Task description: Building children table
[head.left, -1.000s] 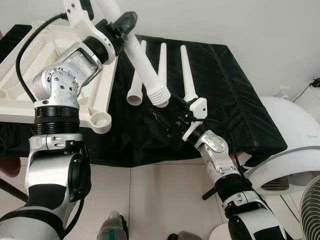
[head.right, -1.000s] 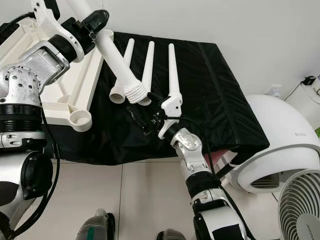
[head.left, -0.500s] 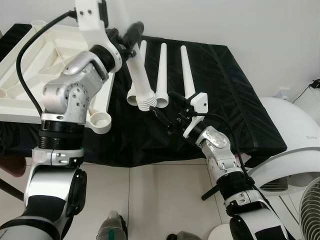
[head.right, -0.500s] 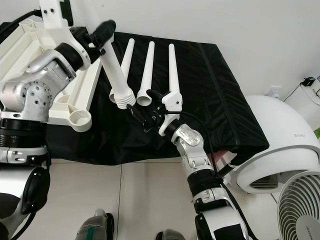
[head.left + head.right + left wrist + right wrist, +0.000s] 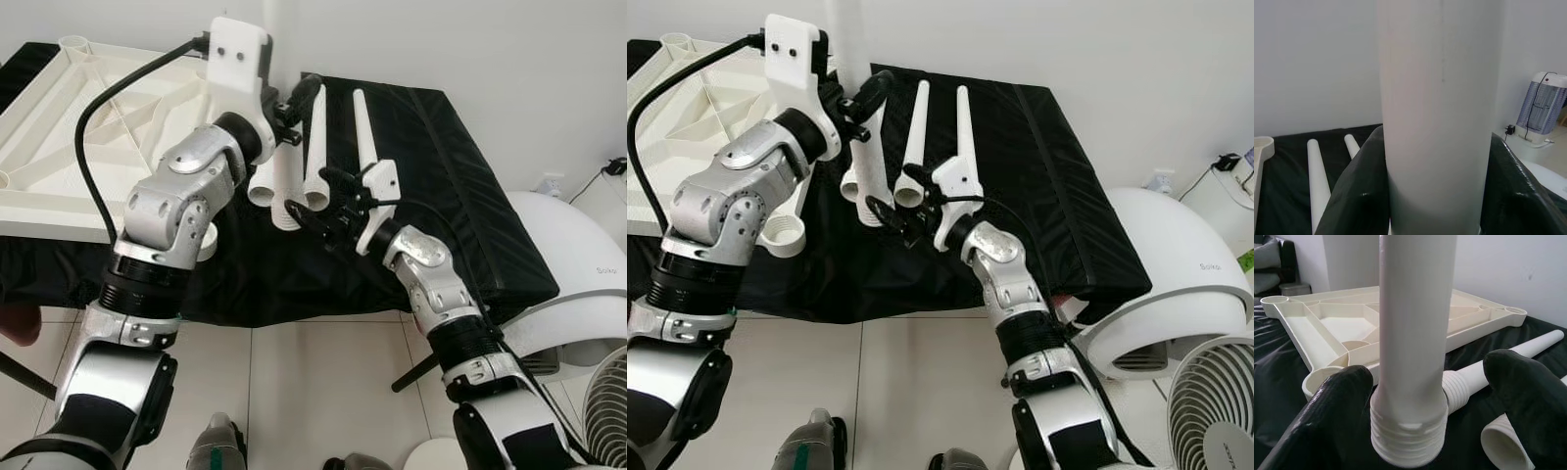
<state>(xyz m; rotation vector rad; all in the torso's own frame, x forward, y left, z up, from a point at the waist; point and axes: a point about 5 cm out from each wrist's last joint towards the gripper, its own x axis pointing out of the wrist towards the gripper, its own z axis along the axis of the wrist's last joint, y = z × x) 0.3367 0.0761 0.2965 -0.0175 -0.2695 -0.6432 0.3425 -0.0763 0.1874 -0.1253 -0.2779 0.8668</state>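
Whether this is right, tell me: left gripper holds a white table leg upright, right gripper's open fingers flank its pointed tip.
Wrong end: the right gripper, open, flanks the threaded end of the table leg, per the right wrist view. The left gripper does hold it upright.

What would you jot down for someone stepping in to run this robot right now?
Left hand: shut on a white table leg, held upright above the black cloth.
Right hand: open, fingers either side of that leg's threaded end.
Three more legs lie on the cloth. The upturned tabletop sits to the left, its corner socket empty.
Done: one leg picked up. Left: screw in all four.
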